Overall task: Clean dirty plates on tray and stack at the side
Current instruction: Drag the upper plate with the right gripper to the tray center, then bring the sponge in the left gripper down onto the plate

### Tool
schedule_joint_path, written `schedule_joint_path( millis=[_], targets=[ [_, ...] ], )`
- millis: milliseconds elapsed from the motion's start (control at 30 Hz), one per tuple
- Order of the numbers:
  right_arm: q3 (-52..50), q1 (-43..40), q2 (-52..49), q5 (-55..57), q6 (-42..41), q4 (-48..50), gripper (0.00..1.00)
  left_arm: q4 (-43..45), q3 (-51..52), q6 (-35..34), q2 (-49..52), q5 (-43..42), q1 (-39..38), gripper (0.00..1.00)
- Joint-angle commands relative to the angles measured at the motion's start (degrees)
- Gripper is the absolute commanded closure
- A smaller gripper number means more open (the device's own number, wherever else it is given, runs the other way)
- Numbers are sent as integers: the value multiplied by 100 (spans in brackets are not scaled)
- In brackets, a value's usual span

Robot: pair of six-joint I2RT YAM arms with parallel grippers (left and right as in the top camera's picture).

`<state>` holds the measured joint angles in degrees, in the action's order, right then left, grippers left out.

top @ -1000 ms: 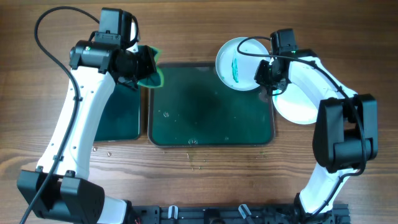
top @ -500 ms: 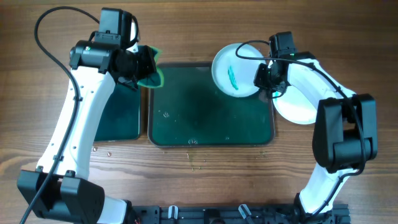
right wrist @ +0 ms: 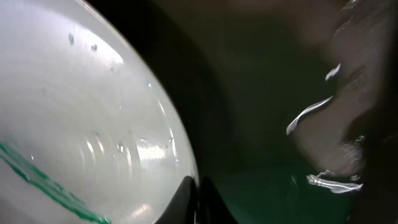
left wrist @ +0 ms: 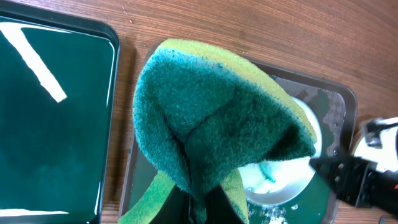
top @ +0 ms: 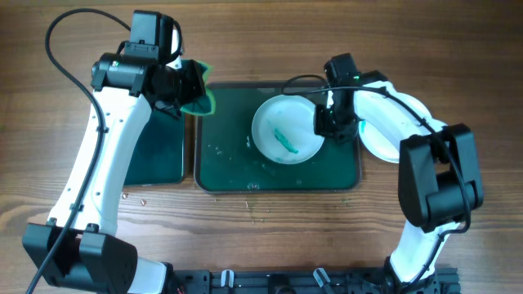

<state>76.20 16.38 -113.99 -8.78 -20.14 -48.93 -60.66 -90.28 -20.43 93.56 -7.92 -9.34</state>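
Well, the right claw (top: 325,124) is pinched tight on the edge of a white plate (top: 282,131) with a green streak. That plate rests on the big green tray (top: 229,167), toward its right side. The left claw (top: 188,90) squeezes a green sponge (top: 204,100) over the tray's far left corner. Another white plate (top: 382,147) lies beside the tray, half hidden by the arm, so maybe it is more than one.
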Motion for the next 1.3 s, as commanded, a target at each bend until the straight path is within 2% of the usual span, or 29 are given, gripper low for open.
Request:
schedule_joint_path(
  millis=[0, 100, 167, 233, 300, 400, 500, 767, 867, 967, 1033, 1133, 1267],
  targets=[
    [-68, 133, 125, -468, 535, -251, 84, 17, 7, 70, 31, 57, 20, 96],
    [-11, 127, 214, -479, 933, -315, 71, 17, 7, 70, 31, 57, 20, 96],
    [28, 127, 214, -424, 1401, -118, 56, 20, 7, 70, 31, 57, 20, 96],
    [28, 129, 195, -271, 1878, 254, 45, 20, 7, 70, 31, 57, 20, 96],
    [28, 127, 168, -221, 2411, 699, 40, 17, 7, 70, 31, 57, 20, 96],
    [28, 127, 146, -221, 2802, 1119, 40, 17, 7, 70, 31, 57, 20, 96],
    [28, 129, 90, -258, 2916, 1261, 46, 17, 7, 70, 31, 55, 20, 96],
    [15, 129, -85, -780, 2898, 726, 55, 17, 7, 70, 31, 55, 20, 96],
    [7, 127, -214, -782, 2717, 704, 66, 15, 7, 70, 31, 55, 20, 96],
    [7, 129, -319, -782, 2472, 675, 89, 11, 7, 70, 31, 55, 20, 96],
    [7, 127, -321, -780, 2277, 662, 96, 11, 7, 70, 31, 55, 20, 96],
    [7, 127, -321, -782, 1873, 643, 96, 11, 7, 70, 31, 55, 20, 96],
    [7, 129, -321, -785, 909, 595, 96, 11, 7, 68, 31, 55, 20, 96]
  ],
)
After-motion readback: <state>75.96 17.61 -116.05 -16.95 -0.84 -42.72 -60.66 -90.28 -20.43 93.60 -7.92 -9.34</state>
